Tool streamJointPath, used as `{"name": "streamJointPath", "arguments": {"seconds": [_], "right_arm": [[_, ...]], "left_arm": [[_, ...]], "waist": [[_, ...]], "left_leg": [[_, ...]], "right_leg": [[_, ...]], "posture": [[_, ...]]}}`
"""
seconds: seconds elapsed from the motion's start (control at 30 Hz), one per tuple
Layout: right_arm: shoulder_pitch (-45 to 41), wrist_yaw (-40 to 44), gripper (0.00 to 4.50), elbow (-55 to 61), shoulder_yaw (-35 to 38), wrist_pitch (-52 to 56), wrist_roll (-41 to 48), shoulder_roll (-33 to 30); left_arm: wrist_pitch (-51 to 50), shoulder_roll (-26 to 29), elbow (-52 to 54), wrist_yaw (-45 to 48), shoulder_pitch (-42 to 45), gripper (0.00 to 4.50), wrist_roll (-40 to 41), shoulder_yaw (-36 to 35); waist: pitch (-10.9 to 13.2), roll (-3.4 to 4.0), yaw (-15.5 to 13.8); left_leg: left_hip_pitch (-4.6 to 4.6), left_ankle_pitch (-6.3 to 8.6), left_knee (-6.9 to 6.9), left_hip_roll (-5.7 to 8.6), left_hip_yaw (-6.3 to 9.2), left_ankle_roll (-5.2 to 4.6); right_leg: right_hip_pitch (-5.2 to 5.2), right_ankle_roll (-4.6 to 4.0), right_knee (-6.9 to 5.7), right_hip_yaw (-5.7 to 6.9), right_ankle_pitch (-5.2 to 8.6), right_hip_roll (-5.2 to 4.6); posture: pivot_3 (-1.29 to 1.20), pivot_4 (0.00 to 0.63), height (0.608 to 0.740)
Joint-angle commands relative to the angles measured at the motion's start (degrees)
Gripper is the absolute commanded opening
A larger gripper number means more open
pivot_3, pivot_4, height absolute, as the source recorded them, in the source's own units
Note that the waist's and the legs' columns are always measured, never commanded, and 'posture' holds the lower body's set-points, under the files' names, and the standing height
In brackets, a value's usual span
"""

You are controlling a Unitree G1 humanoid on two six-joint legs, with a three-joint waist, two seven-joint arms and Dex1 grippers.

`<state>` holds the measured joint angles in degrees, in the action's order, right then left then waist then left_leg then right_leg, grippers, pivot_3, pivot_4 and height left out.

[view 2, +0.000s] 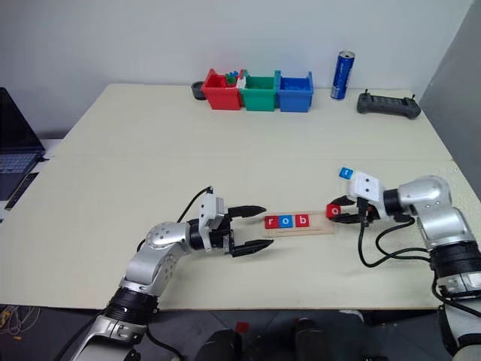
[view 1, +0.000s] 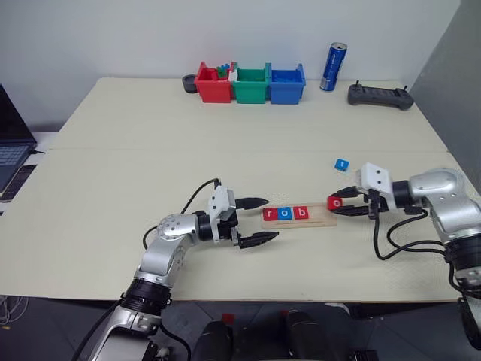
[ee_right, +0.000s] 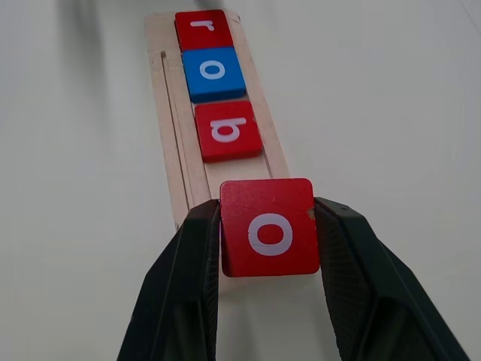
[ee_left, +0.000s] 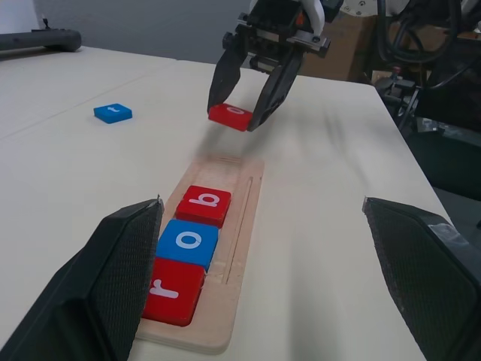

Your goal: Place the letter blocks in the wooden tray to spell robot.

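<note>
At the near middle of the cream table (view 1: 150,135), the wooden tray (view 1: 319,219) lies lengthwise between the two arms. Right arm reaches in from the right, forearm bent toward the tray, its claw (view 1: 347,203) angled downward and clenched on a red "o" block (ee_right: 268,226), one finger on each side edge; block held just off the tray's right end, above the table. Left arm comes from the near left, wrist turned so the left claw (view 1: 259,220) points level toward the tray's left end, fingers spread wide, grasping nothing.

Tray holds three letter blocks from its left end: red "r" (ee_left: 174,289), blue "o" (ee_left: 189,241), red "b" (ee_left: 204,203); right part of tray bare. Blue "t" block (view 1: 342,164) lies flat on the table beyond the right claw, apart from the tray.

Far edge: red bin (view 1: 213,85), green bin (view 1: 250,86), blue bin (view 1: 286,84) in a row, blue can (view 1: 333,66) upright beside them, black controller (view 1: 379,95) further right. Laptop (view 1: 9,139) at far left. Pale wall behind
</note>
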<state>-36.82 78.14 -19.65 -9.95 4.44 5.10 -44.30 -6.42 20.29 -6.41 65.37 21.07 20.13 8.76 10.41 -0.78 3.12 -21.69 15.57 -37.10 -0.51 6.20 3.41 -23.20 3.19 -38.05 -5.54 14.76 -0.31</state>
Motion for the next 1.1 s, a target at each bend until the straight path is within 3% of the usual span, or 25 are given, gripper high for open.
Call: {"name": "streamJointPath", "arguments": {"seconds": [0.03,0.43,1.03,1.1], "right_arm": [[-2.2,-0.3,1.45,-1.8,-1.1,-2.0,-1.4,1.2],[-6.5,0.5,1.45,-10.7,-4.2,-7.5,-4.2,4.9],[-7.9,2.8,1.45,-13.7,-5.0,-9.2,-5.4,6.0],[-7.9,2.8,2.18,-13.8,-5.0,-9.1,-5.6,6.1]], "left_arm": [[-0.3,0.3,2.9,-0.6,0.1,4.5,0.8,-0.6],[-0.8,1.1,4.3,-1.6,-0.8,4.5,0.9,-0.9],[-0.7,1.3,5.0,-2.3,-1.2,4.5,0.9,-0.9],[-0.7,1.4,5.0,-2.2,-1.2,4.5,1.0,-0.9]], "waist": [[0.0,0.0,-0.1],[0.0,0.0,0.1],[0.0,0.01,0.1],[0.0,0.01,0.1]], "left_leg": [[0.0,0.0,0.0,0.01,0.0,0.0],[0.02,0.0,0.0,0.0,0.0,0.0],[0.02,0.0,0.01,-0.01,0.01,0.0],[0.02,0.0,0.01,-0.01,0.01,0.0]], "right_leg": [[0.0,0.0,0.0,0.0,0.0,-0.01],[-0.02,-0.01,-0.03,0.01,-0.01,-0.01],[-0.02,-0.03,-0.04,0.01,-0.02,-0.01],[-0.02,-0.03,-0.04,0.01,-0.02,-0.01]], "posture": [[0.0,0.15,0.74],[0.0,0.15,0.74],[0.0,0.15,0.74],[0.0,0.15,0.74]]}}
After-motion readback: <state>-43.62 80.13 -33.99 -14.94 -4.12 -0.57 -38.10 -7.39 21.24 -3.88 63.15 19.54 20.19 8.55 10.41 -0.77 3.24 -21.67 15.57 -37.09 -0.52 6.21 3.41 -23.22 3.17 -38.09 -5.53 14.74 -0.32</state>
